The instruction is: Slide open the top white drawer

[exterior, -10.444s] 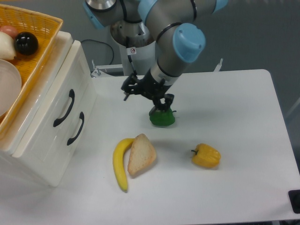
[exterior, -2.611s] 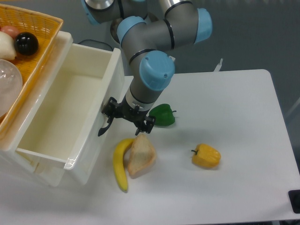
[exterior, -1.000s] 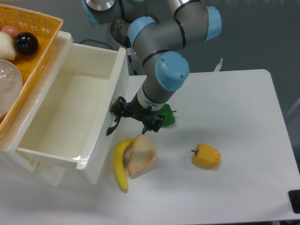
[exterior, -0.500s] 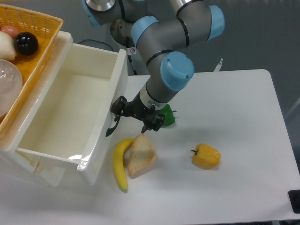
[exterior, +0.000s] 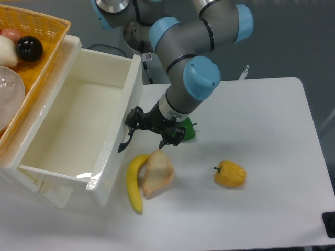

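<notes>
The gripper (exterior: 152, 128) sits just beside the front panel of the top white drawer (exterior: 78, 133), near its black handle (exterior: 125, 137); its fingers are open and do not clasp the handle. The drawer stands pulled far out of the white cabinet (exterior: 39, 193), its inside bare. Near the gripper lie a green pepper (exterior: 187, 130), a bread slice (exterior: 157, 173) touching a banana (exterior: 134, 180), and a yellow pepper (exterior: 230, 174). A yellow basket (exterior: 36, 47) rests atop the cabinet.
</notes>
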